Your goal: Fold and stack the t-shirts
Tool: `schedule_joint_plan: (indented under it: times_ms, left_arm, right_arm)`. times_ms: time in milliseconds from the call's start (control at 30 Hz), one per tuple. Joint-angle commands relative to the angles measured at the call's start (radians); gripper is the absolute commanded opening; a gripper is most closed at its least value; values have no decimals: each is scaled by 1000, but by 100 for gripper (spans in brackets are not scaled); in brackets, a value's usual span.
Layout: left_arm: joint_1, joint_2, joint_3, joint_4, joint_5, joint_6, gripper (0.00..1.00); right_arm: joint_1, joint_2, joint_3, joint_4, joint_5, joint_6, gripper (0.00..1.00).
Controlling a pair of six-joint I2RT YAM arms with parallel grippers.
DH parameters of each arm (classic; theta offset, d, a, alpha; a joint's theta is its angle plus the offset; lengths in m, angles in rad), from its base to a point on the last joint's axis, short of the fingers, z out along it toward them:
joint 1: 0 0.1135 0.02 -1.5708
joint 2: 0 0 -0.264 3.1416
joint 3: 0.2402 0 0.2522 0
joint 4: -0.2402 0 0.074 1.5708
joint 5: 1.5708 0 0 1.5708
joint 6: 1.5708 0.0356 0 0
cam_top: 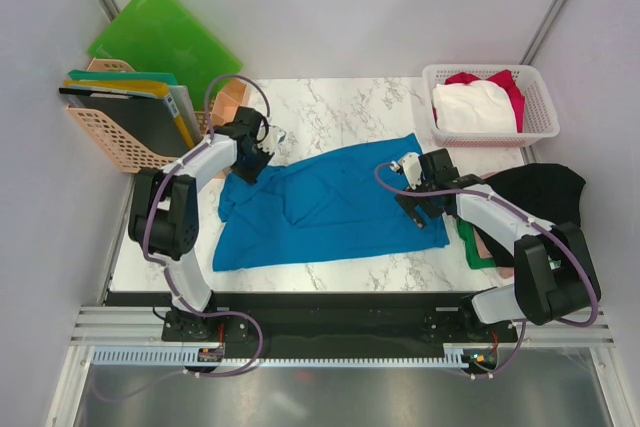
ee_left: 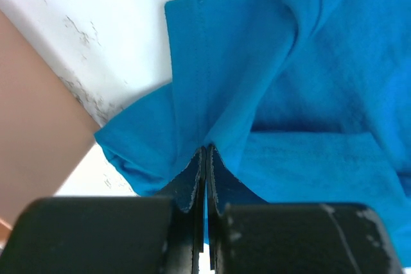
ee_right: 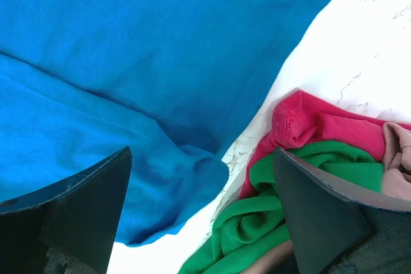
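Observation:
A bright blue t-shirt lies spread and rumpled across the middle of the marble table. My left gripper is shut on its upper left part; in the left wrist view the closed gripper pinches a fold of the blue cloth. My right gripper is open and empty above the shirt's right edge. In the right wrist view the blue shirt fills the left, with its corner between the jaws. A black shirt, a green shirt and a red shirt lie heaped at the right.
A white lattice basket at the back right holds white and red cloth. A peach rack with green folders stands at the back left. Bare marble shows behind the shirt.

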Motion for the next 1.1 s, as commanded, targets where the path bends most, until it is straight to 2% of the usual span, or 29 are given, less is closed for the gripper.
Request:
schedule_joint_plan:
  times_ms: [0, 133, 200, 300, 333, 433, 700, 1067]
  left_arm:
    - [-17, -100, -33, -40, 62, -35, 2]
    - [-51, -166, -104, -67, 99, -49, 3]
    - [-66, -186, -124, -77, 110, -58, 7]
    - [-100, -212, -153, -97, 134, -72, 29]
    - [-106, -219, -161, -101, 139, -74, 41]
    - [-119, -241, -161, -101, 124, -74, 51]
    - [-106, -221, -72, 6, -50, -19, 55]
    - [-86, 4, 85, 5, -30, -19, 53]
  right_arm:
    - [-1, 6, 6, 30, 15, -8, 98]
    - [-1, 16, 11, 36, 23, -9, 98]
    - [-2, 19, 12, 39, 26, -11, 98]
    - [-1, 25, 17, 39, 35, -11, 98]
    - [-1, 26, 19, 41, 36, -11, 98]
    - [-1, 25, 16, 42, 38, -12, 98]
    - [-1, 33, 2, 44, 39, -11, 98]
    - [-1, 25, -14, 47, 49, -20, 98]
